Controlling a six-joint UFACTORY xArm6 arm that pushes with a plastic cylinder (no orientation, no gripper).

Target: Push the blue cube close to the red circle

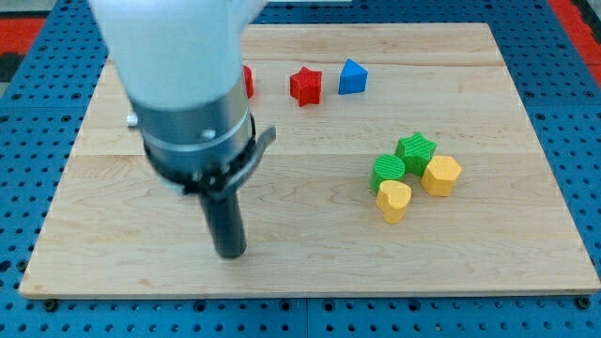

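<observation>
Board: a pale wooden board (310, 253) lying on a blue pegboard surface (38, 56); it has no rim and no compartments, and every block simply rests on its top.
Blue block: (352, 77) the only blue piece in sight, solid blue with a peaked top, so it reads more as a wedge than a plain cube; it sits near the board's far edge at about 12 o'clock, upright.
Red star: (305, 85) just beside the blue block, at its 9 o'clock, a small gap between them.
Red piece: (249, 81) a red sliver at the star's 9 o'clock, mostly hidden by the arm; shape cannot be told.
Cluster: green star (416, 148), green round block (388, 171), yellow hexagon (441, 176) and yellow heart (393, 200) packed together at the board's 3 o'clock.
My tip: (231, 253) a bare rod with nothing to open or close, touching no block; it stands at about 7 o'clock from the blue block, well apart.
</observation>
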